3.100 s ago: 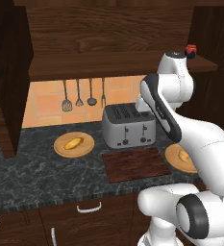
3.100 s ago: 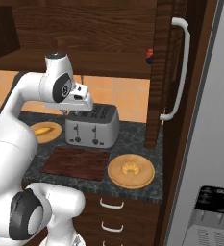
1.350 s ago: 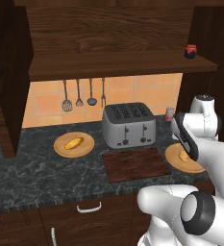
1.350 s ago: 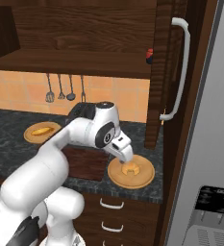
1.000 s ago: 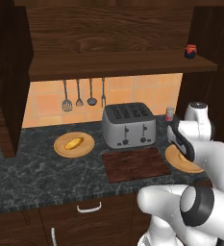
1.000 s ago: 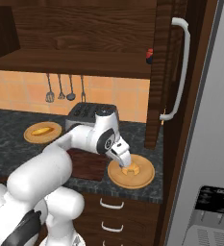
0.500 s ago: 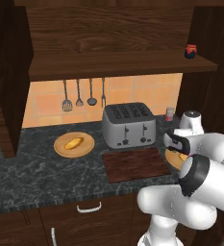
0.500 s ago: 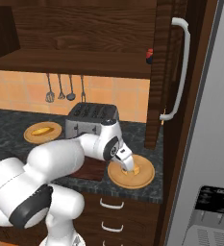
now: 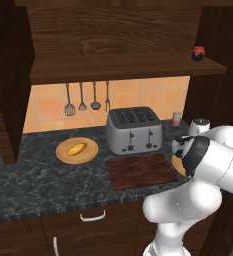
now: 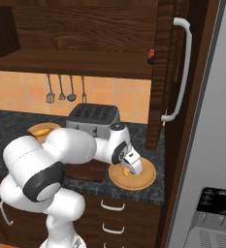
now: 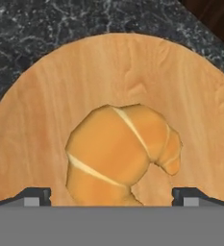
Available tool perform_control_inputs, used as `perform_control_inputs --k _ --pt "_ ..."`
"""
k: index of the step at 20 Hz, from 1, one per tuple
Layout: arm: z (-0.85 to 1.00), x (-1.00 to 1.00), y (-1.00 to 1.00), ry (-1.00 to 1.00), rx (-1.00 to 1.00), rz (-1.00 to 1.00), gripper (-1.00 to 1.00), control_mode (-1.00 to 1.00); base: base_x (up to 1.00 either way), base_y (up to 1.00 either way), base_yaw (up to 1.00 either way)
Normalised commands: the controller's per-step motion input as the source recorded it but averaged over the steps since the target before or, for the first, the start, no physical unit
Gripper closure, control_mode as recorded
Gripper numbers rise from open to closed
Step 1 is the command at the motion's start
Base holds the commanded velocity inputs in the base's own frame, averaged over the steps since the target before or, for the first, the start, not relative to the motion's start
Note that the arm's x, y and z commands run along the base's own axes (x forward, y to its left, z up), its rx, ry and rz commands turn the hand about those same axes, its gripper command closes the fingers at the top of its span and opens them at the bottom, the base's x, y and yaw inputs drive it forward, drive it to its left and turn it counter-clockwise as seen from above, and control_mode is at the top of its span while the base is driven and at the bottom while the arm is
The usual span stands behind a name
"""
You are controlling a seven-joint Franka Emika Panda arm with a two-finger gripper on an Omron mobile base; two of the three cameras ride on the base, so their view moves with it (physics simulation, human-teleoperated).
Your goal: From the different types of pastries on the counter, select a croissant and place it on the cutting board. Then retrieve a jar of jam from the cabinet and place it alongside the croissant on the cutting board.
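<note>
The croissant (image 11: pixel 120 151) lies on a round wooden plate (image 11: pixel 51 105), straight under my hand. My gripper (image 11: pixel 112 197) is open, its two fingertips (image 11: pixel 34 196) spread wide on either side of the pastry. From the right base view the gripper (image 10: pixel 133 167) hangs low over that plate (image 10: pixel 146 180) at the counter's right end. The dark reddish cutting board (image 9: pixel 140 170) lies bare in front of the toaster, left of the plate. The jam jar (image 9: pixel 198 53) stands on the cabinet shelf's right end. The oval bun (image 9: pixel 77 148) rests on the left plate.
A silver toaster (image 9: pixel 133 130) stands behind the board, and a pale shaker (image 9: pixel 176 118) is to its right. Utensils (image 9: pixel 81 97) hang on the tiled wall. A tall cabinet door with a white handle (image 10: pixel 181 72) rises just right of the plate.
The arm swung down from shelf height to the right plate, and the hand has sunk lower over the croissant. The pastries, board and jar have not moved.
</note>
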Motion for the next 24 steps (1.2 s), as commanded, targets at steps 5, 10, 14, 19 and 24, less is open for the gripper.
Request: perform_control_inputs --k 5,10,14,19,24 --pt "-0.18 0.17 0.00 0.00 0.00 -0.01 -1.00 -1.00 0.00 0.00 0.00" --pt "-0.40 0.11 -0.01 0.00 0.00 -0.03 -1.00 -1.00 0.00 0.00 0.00" --pt "-0.48 0.13 -0.01 0.01 0.00 -0.04 -1.00 -1.00 0.00 0.00 0.00" --pt "-0.45 0.07 -0.01 0.04 0.01 -0.06 1.00 -1.00 0.00 0.00 0.00" --pt "0.11 -0.16 -0.14 -0.02 0.08 -0.15 1.00 -1.00 0.00 0.00 0.00"
